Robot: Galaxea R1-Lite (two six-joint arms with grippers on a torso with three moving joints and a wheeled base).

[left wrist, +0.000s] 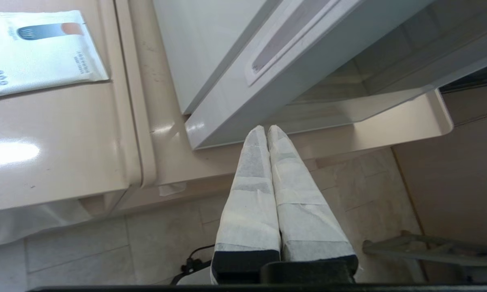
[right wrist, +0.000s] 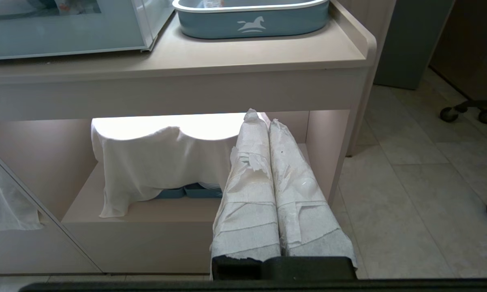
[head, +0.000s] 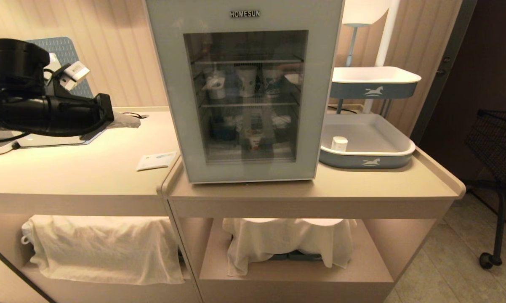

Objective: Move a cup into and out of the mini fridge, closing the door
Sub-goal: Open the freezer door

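The mini fridge (head: 169,84) stands on the right-hand counter, and its glass-windowed door (head: 320,105) looks closed. A small white cup (head: 339,144) sits in the blue-grey tray (head: 400,149) just right of the fridge. Another small cup with an orange label (head: 255,141) shows through the glass on the bottom shelf. My left arm (head: 46,111) reaches in from the left over the counter. The left gripper (left wrist: 266,127) is shut and empty, its tips over the door's lower corner (left wrist: 211,134). The right gripper (right wrist: 261,115) hangs low before the counter's under-shelf, shut and empty.
Taller paper cups (head: 246,82) stand on the fridge's middle shelf. A white packet (head: 156,160) lies on the left counter near the fridge. A second tray (head: 375,90) sits on a stand behind. White cloths (head: 101,248) cover the lower shelves. A black wire cart (head: 497,139) stands far right.
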